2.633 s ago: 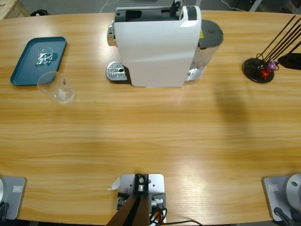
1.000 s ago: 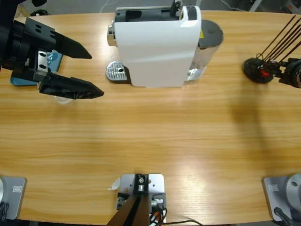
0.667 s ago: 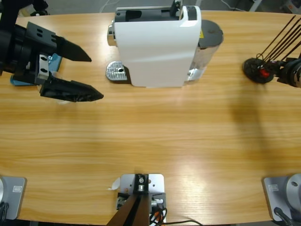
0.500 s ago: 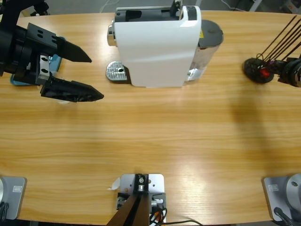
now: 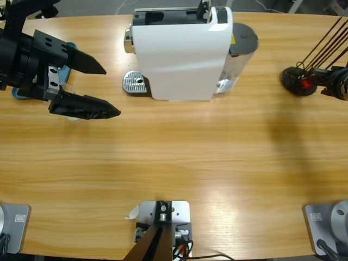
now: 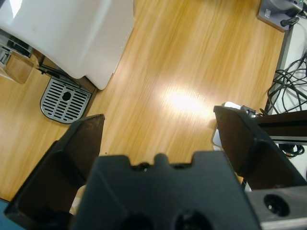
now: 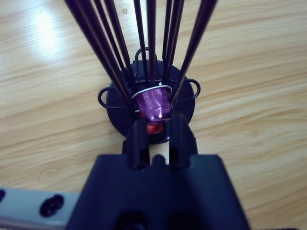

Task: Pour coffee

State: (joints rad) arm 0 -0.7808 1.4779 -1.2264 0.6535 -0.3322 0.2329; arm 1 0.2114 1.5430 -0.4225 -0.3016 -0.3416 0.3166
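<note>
Bright, even light from overhead on the worktop (image 5: 179,157), a white patch of glare on the wood in the left wrist view, a soft grey shadow right of the coffee machine (image 5: 182,51), and both hands' black bodies looming blurred along the wrist views' bottom edges.

No text, brand or number is showing legibly anywhere. A small yellow label is sitting on the coffee machine (image 5: 182,51) near its grey lid, but its marking is too small to read.
</note>
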